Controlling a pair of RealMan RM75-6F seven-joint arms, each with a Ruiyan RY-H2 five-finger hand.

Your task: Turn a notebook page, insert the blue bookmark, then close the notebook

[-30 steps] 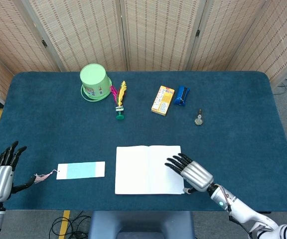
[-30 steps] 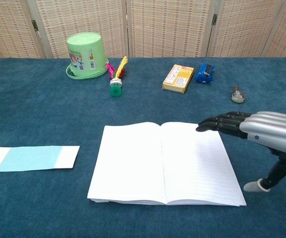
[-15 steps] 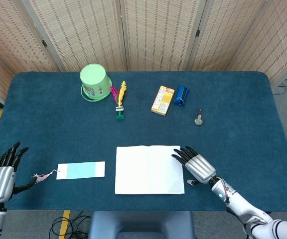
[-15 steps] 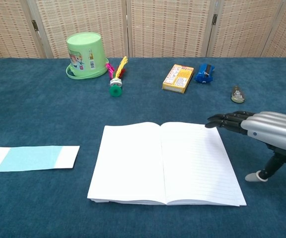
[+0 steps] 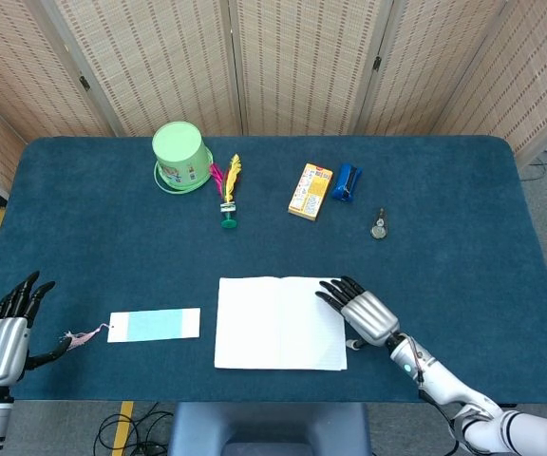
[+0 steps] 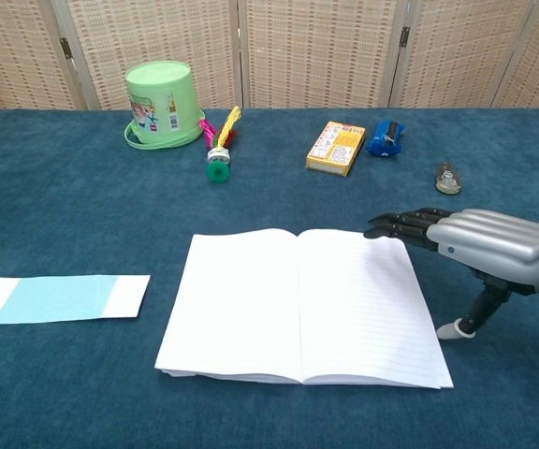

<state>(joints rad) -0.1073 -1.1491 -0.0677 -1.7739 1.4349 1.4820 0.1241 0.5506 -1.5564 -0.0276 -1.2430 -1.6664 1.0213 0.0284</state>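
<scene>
The open notebook lies flat on the blue table, white pages up. My right hand sits at the notebook's right edge, fingers stretched over the upper right corner of the page, thumb down on the cloth beside it; it holds nothing. The blue bookmark, pale blue with white ends and a pink tassel, lies flat to the left of the notebook. My left hand hangs at the table's front left corner, fingers spread, holding nothing, just left of the tassel.
Along the far side stand a green cup upside down, a feathered shuttlecock, a yellow box, a blue clip and a small metal object. Woven screens close off the back.
My right hand moved slightly right, then back left over the page's corner. The notebook has slid slightly left. The left hand has barely moved.
</scene>
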